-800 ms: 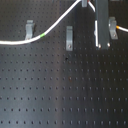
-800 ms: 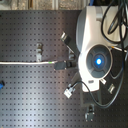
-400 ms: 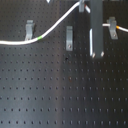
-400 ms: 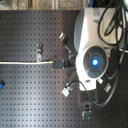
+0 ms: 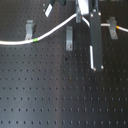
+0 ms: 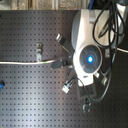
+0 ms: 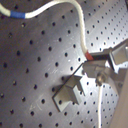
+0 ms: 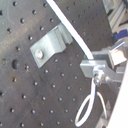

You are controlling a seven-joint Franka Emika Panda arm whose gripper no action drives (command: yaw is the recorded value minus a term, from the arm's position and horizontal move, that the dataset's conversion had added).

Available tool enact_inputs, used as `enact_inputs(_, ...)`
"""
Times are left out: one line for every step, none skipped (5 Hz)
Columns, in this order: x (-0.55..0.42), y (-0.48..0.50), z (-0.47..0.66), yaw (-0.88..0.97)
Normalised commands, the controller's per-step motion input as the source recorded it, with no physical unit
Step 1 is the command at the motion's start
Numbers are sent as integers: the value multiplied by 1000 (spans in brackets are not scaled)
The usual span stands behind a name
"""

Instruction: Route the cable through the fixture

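The cable (image 5: 50, 32) lies with its long axis running along the far part of the black perforated board (image 5: 55, 95). In the first exterior view it enters from the first exterior view's left edge, lies low across the board, then climbs in a smooth curve up to the gripper (image 5: 79, 16) near the far edge. A small green band (image 5: 35, 38) sits on it just beside the leftmost of three grey metal fixture brackets (image 5: 29, 30); the cable passes in front of that bracket, above the middle bracket (image 5: 69, 37), and a short white piece with an orange mark (image 5: 112, 23) shows at the third bracket (image 5: 113, 29).

In the second exterior view the cable (image 6: 25, 62) is a straight white line from the second exterior view's left edge to the arm's white head (image 6: 90, 42).

In the first wrist view the cable (image 7: 75, 20) arcs down to the fingertips (image 7: 95, 59), which close narrowly around it at a red mark (image 7: 89, 56); a blue band (image 7: 19, 15) shows further along.

No writing or brand can be read anywhere.
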Motion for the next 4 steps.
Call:
enact_inputs(-174, -494, 15, -214)
enact_inputs(-334, -48, 11, 128)
enact_inputs(-453, 92, 6, 226)
enact_inputs(-304, 158, 184, 3)
